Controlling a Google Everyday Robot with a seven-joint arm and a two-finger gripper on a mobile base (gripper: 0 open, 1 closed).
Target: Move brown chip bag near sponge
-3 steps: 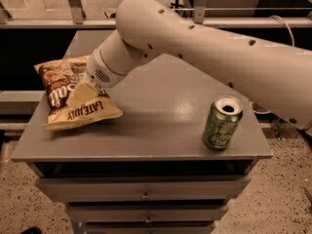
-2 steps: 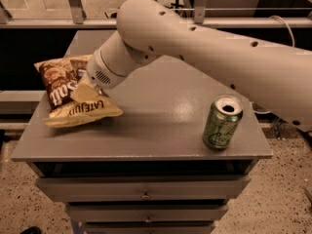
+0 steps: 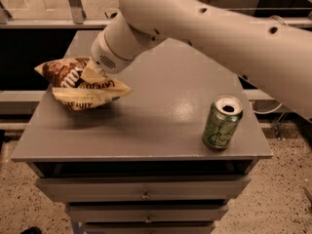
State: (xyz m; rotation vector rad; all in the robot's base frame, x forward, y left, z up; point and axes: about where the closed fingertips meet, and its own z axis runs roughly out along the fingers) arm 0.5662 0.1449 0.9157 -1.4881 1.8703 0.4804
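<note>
The brown chip bag (image 3: pixel 80 87) hangs crumpled a little above the left part of the grey cabinet top (image 3: pixel 161 116), with its shadow under it. Its dark brown part points left and its pale yellow part right. My gripper (image 3: pixel 91 75) comes in from the upper right on the big white arm (image 3: pixel 204 23) and is shut on the bag's top middle. One pale finger (image 3: pixel 92 72) shows against the bag. The sponge is not in view; the arm covers much of the back of the top.
A green drink can (image 3: pixel 222 123) stands upright with its top open near the right front corner of the cabinet top. Drawers (image 3: pixel 144 189) lie below the front edge. A rail and dark gap run behind and to the left.
The bag has come up off the cabinet top in my gripper and shifted slightly to the right, folding more. The can has not moved.
</note>
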